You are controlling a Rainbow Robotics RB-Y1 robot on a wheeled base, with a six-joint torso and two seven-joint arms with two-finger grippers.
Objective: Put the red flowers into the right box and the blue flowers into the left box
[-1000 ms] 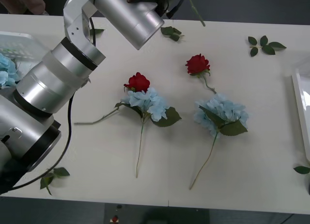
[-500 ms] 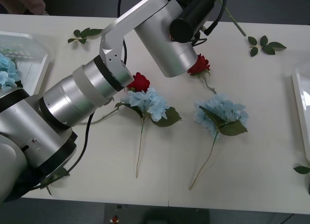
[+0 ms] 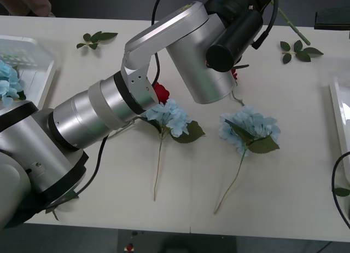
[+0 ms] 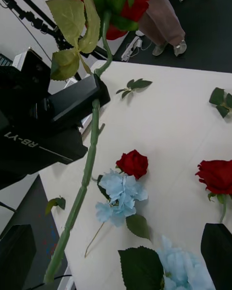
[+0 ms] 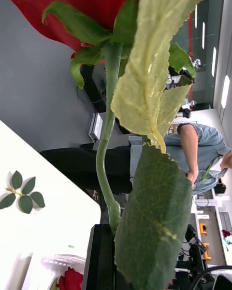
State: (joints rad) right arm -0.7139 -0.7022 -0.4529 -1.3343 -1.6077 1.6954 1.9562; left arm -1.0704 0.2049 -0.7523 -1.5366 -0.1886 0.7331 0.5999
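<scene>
Loose green leaf sprigs lie scattered on the white table point(image 3: 306, 171): one far left point(image 3: 96, 38), one far right point(image 3: 298, 50), one at the near-left edge point(image 3: 61, 201).

Left arm point(image 3: 164, 94) hides one red rose point(image 3: 234, 73) — almost wholly.

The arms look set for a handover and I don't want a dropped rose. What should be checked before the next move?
1. Left claw shut on the held rose's stem: ok.
2. Right claw open to receive: ok.
3. Stem end inside the right claw's gap: cannot tell.
4. Right box rim unobstructed: not ok; a black cable crosses it.
5. Table sorted: not ok; two loose roses and two blue flowers lie there.
</scene>
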